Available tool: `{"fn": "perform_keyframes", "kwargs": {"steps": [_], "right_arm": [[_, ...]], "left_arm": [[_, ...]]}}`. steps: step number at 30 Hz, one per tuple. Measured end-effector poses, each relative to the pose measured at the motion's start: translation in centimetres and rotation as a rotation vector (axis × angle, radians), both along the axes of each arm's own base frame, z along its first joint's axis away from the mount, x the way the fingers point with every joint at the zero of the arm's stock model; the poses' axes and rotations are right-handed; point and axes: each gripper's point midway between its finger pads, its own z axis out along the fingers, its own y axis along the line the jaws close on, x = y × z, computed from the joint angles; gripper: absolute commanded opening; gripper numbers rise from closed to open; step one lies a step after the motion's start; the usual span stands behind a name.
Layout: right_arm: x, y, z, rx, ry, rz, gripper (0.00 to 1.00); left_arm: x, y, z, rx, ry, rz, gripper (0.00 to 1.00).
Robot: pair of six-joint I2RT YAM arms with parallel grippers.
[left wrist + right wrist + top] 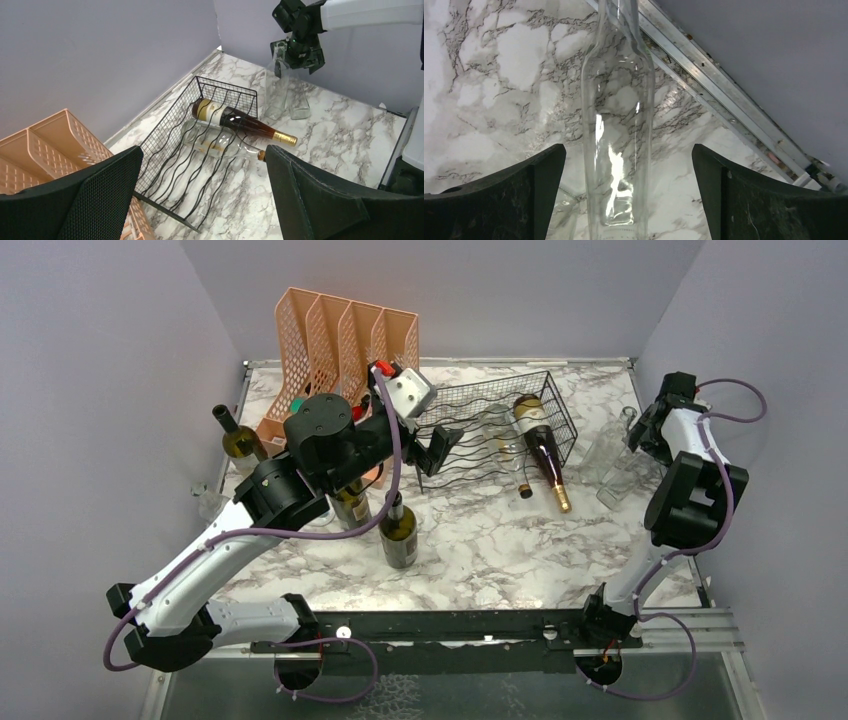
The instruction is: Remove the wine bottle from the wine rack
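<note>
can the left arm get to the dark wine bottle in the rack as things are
Probably yes. The left pincer is open and faces the open-topped wine rack, nothing standing between. The clear bottle lying beside the dark wine bottle may crowd the grip.

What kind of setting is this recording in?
Probably a lab test cell: plain walls box in a marble-look table, with the left arm and right arm bolted to a rail at its edge.

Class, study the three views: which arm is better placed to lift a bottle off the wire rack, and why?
Left. The open left gripper faces the rack and its brown bottle; the right gripper straddles a clear bottle standing on the table beside the rack.
</note>
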Motion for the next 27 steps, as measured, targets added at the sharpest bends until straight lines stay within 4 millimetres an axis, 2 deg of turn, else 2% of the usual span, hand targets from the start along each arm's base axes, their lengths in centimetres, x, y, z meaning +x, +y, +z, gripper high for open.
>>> {"fn": "perform_keyframes", "kwargs": {"steps": [3, 6, 11, 14, 17, 19, 21, 23, 25, 27], "right_arm": [[0.6, 0.2, -0.7, 0.019, -0.019, -0.001, 0.98], [1.0, 0.0, -1.3, 0.018, -0.043, -0.014, 0.85], [-0.4, 0.0, -3.9, 0.046, -0.036, -0.052, 0.80], [-0.9, -0.1, -4.5, 0.060, -0.033, -0.067, 0.68], [-0.6, -0.1, -4.5, 0.064, -0.050, -0.070, 0.56], [-0.6, -0.1, -4.2, 0.064, -0.059, -0.072, 0.44], [-1.0, 0.0, -3.5, 0.058, -0.069, -0.071, 0.28], [-1.7, 0.2, -1.5, 0.040, -0.090, -0.067, 0.18], [-2.1, 0.0, 1.9, -0.005, -0.142, -0.059, 0.15], [-2.7, -0.2, 6.3, -0.068, -0.229, -0.055, 0.13]], "left_arm": [[-0.1, -0.2, 0.3, -0.010, 0.006, -0.010, 0.99], [-0.3, -0.3, 0.5, -0.020, 0.012, -0.020, 0.99], [-0.5, -0.4, 0.8, -0.030, 0.019, -0.031, 0.99], [-0.6, -0.4, 1.2, -0.039, 0.018, -0.035, 0.99], [-0.8, -0.4, 1.8, -0.052, 0.017, -0.041, 0.99], [-0.9, -0.3, 2.0, -0.059, 0.017, -0.044, 0.99], [-1.0, -0.3, 2.3, -0.066, 0.019, -0.048, 0.99], [-1.2, -0.4, 2.4, -0.071, 0.025, -0.054, 0.99], [-1.4, -0.5, 2.4, -0.079, 0.034, -0.067, 0.99], [-1.7, -0.8, 2.4, -0.087, 0.047, -0.085, 0.99]]}}
